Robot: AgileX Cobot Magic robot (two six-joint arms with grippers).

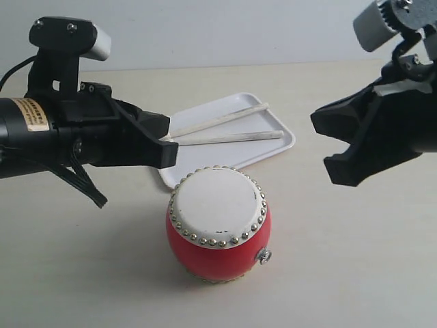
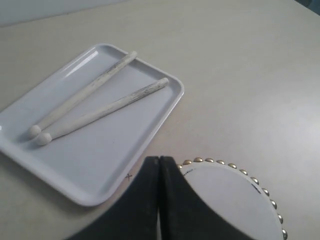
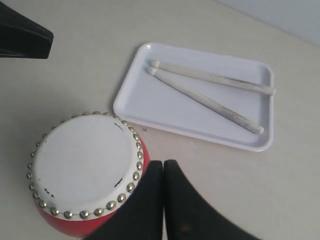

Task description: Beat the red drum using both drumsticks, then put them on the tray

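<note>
**Exterior view.** The drum (image 1: 218,225) is sitting at lower centre, head tilting toward the camera. Behind it, at centre, the tray (image 1: 235,154) is holding both sticks (image 1: 232,138). The left gripper (image 1: 167,152) is reaching in from the left, clenched on nothing, with its tip hanging just beside the tray's near corner and above the drum's back rim. The right gripper (image 1: 326,147) is hanging at the right, well apart from everything.

**Left wrist view.** The 2 jaws are pressing flat together with nothing between them. The tip is hovering between the tray (image 2: 100,160) and the drum (image 2: 230,200). The sticks (image 2: 102,110) are lying almost side by side, their round tips nearly touching.

**Right wrist view.** The right gripper (image 3: 163,167) is also clenched and empty, hovering high and well to the right of the drum (image 3: 82,160). The sticks (image 3: 210,102) are fanning apart toward their butt ends.

**Risks.** Any stray swing by the left gripper, this near the drum, is likely to knock the round-bellied drum into rolling. If the sticks are to be lifted, pinching 1 at the crowded tip end is likely to nudge the other, and the low rim is leaving little room beneath them.

**Look.** The drum is showing a glossy red body, a cream head scuffed with dark marks, a ring of silver studs and a small side ring. The sticks are looking pale, slender and worn.
</note>
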